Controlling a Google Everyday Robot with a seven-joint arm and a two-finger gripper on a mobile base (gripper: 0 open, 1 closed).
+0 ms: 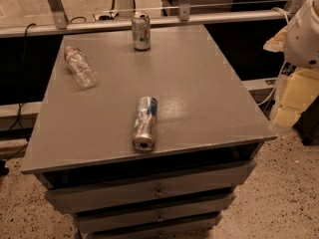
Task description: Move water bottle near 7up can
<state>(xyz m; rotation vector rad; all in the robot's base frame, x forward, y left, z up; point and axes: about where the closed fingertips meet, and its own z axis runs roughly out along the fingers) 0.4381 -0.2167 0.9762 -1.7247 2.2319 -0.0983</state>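
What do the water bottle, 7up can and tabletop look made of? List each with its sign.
Water bottle: clear thin plastic, seemingly; see-through and crinkled. 7up can: thin metal, printed; shiny top rim. Tabletop: likely painted metal or laminate; matte grey, faintly speckled. The gripper hangs beyond the table's right edge.

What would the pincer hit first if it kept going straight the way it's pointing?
The pincer hangs right of the table, seemingly pointing down: probably the floor first, though depth is unclear.

Dim warm light — gripper at right edge
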